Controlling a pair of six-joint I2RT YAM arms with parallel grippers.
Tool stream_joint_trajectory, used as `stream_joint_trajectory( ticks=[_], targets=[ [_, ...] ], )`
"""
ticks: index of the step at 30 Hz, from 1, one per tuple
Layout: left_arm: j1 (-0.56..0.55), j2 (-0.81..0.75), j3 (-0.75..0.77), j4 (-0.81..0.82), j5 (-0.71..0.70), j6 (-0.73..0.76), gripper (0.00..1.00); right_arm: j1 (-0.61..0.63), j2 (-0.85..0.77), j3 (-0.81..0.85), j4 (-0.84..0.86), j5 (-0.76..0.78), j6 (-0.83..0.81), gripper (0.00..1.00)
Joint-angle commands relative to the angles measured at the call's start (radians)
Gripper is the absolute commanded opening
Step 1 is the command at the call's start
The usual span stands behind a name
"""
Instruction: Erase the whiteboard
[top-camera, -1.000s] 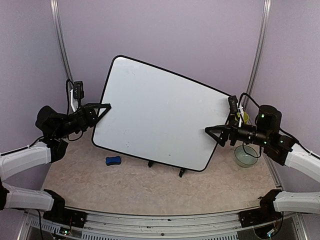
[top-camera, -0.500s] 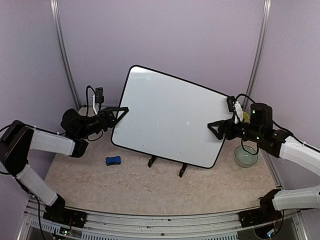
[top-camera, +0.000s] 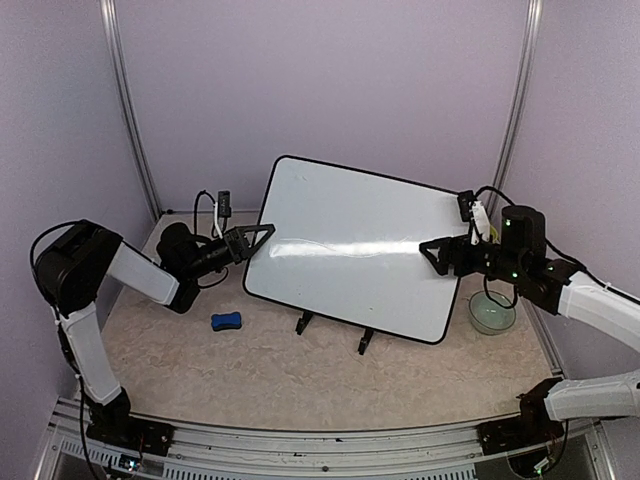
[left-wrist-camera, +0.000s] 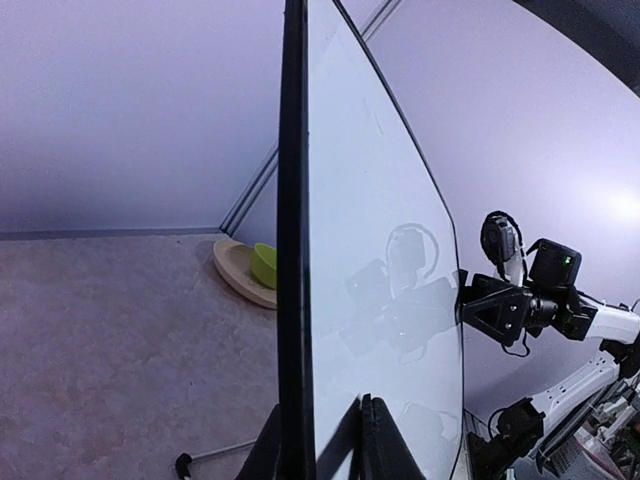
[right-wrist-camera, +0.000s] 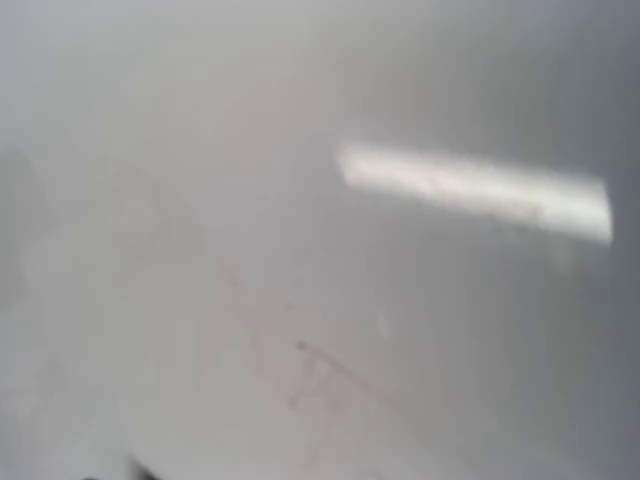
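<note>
The whiteboard (top-camera: 350, 250) is a large white board with a thin black frame, held tilted above the table between both grippers. My left gripper (top-camera: 262, 232) is shut on its left edge. In the left wrist view (left-wrist-camera: 320, 440) its fingers (left-wrist-camera: 378, 435) clamp the black frame and the glossy board (left-wrist-camera: 370, 250) runs away edge-on. My right gripper (top-camera: 432, 249) is open at the right edge and also shows in the left wrist view (left-wrist-camera: 478, 303). The right wrist view is filled by the blurred board surface (right-wrist-camera: 300, 250) with faint marks; its fingers are hidden.
A small blue eraser (top-camera: 227, 321) lies on the table below the board's left side. The black wire stand (top-camera: 364, 343) sits under the board. A pale bowl (top-camera: 490, 312) stands at the right. A plate with a green cup (left-wrist-camera: 252, 268) is at the far wall.
The board has moved right and down and leaned back flatter. My left arm has stretched far to the right with it. Both grippers stay at the board's edges.
</note>
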Motion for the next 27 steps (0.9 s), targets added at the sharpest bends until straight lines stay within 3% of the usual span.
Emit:
stream_joint_trajectory(
  ticks=[1, 9, 20, 27],
  targets=[
    [-0.011, 0.042, 0.046, -0.18, -0.17, 0.112, 0.17, 0.031, -0.026, 0.001, 0.172, -0.135, -0.039, 0.91],
    [-0.029, 0.088, 0.08, -0.261, -0.22, 0.167, 0.21, 0.031, -0.018, -0.062, 0.248, -0.151, -0.04, 0.9],
    [-0.034, 0.157, 0.125, -0.309, -0.278, 0.177, 0.41, 0.032, 0.002, -0.131, 0.356, -0.073, -0.069, 0.87],
    [-0.045, 0.176, 0.134, -0.306, -0.274, 0.179, 0.42, 0.031, 0.025, -0.171, 0.393, 0.032, -0.07, 0.83]
  ],
)
